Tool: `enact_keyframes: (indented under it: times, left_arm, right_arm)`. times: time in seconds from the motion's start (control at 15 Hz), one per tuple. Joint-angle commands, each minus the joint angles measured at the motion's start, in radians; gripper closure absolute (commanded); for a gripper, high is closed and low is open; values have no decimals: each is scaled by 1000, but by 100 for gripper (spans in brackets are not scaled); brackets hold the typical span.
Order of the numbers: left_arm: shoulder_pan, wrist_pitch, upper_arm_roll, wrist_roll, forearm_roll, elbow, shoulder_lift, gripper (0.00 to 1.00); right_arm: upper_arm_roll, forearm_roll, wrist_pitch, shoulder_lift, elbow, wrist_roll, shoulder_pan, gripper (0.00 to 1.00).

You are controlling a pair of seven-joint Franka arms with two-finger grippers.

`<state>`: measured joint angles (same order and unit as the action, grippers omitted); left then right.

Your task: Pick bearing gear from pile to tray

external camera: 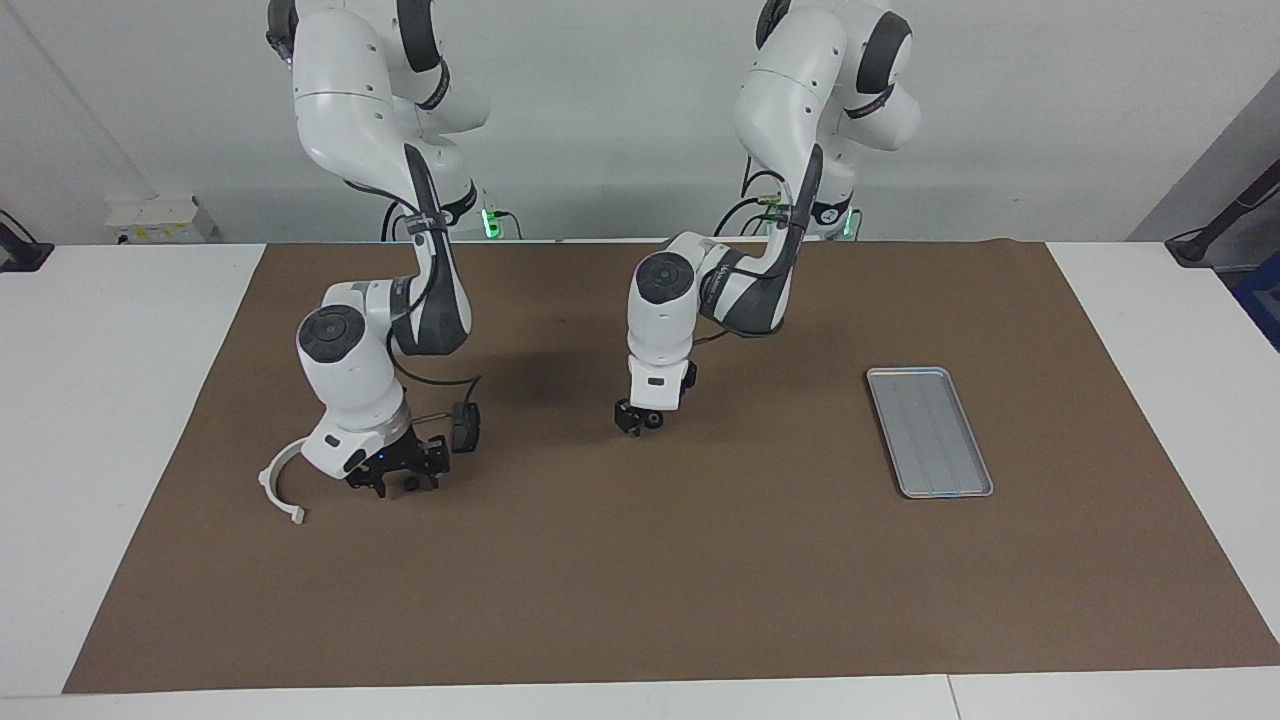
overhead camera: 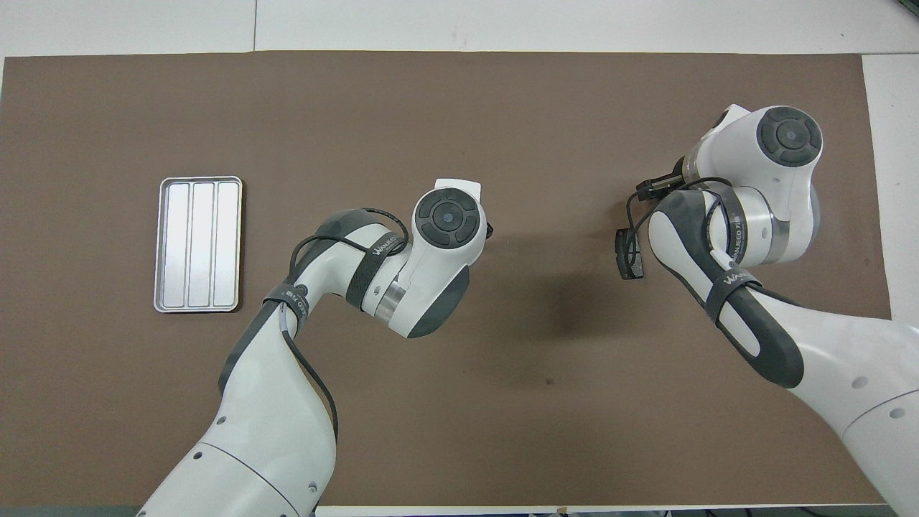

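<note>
Facing view gives me the right gripper [external camera: 395, 482] low over the pile, fingers spread around a tiny black round piece [external camera: 411, 484], white bracket [external camera: 277, 486] just beside. Left gripper [external camera: 638, 420] hangs mid-mat; I cannot tell its fingers. Tray [external camera: 929, 431] lies well apart, toward the left arm's end.

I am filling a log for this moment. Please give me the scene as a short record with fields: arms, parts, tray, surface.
right gripper: low over the pile at the right arm's end of the table
left gripper: low over the brown mat, mid-table
white half-ring bracket: flat on the mat, beside the right gripper
small black round piece: at the right gripper's tips; held or not, unclear
tray: toward the left arm's end, nothing in it
</note>
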<state>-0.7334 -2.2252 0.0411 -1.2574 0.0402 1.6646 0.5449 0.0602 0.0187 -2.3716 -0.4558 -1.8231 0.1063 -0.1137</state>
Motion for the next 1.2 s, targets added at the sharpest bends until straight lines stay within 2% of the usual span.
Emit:
enact_keyframes:
  times: [0.0,0.27,0.4,0.47,0.67,0.87,1.14]
  left_arm:
    - [-12,-28,13,-17,-2,12,6,29]
    - [-12,-25,14,-17,-3,12,6,64]
    - [-9,-19,14,-17,-3,12,4,85]
    - [-8,-19,20,-17,-3,12,4,89]
    - [-3,13,55,-14,-2,-3,3,94]
    - [38,74,77,6,-5,1,-54,94]
    - [141,197,77,191,-6,39,-118,94]
  right_arm:
    - [-6,-10,-28,3,-15,15,5,44]
    - [-6,-10,-26,3,-15,16,6,84]
    - [-6,-10,-26,3,-15,18,6,87]
    - [-6,-10,-26,3,-16,18,6,87]
    - [-6,-10,-26,3,-16,19,6,87]
    - [-6,-10,-21,3,-13,24,8,87]
    - [-8,-10,31,19,19,21,6,87]
